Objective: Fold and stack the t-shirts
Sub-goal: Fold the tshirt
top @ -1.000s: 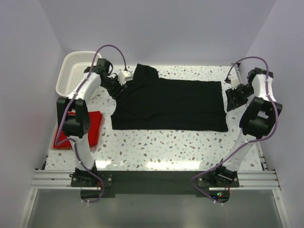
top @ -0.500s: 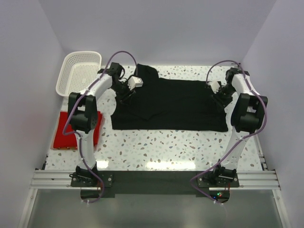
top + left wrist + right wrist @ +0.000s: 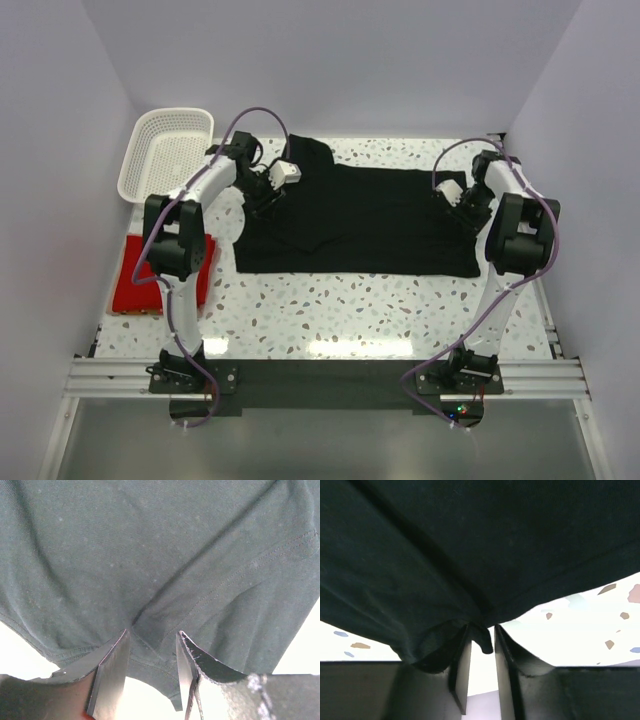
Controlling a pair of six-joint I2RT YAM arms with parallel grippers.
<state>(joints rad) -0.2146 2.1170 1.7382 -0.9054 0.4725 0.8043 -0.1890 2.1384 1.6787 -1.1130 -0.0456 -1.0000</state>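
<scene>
Both my arms have come inward onto the black t-shirt. My right pincer pinches its hem; my left pincer stands open astride the cloth. It lies flat on the tabletop, long axis left-right, hem rightward.

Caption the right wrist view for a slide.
Right gripper pinches the black t-shirt by its edge above the speckled table.

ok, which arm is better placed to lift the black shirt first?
Right. The right gripper looks pinched on the black shirt's edge; the left gripper is open, only straddling a fold.
</scene>
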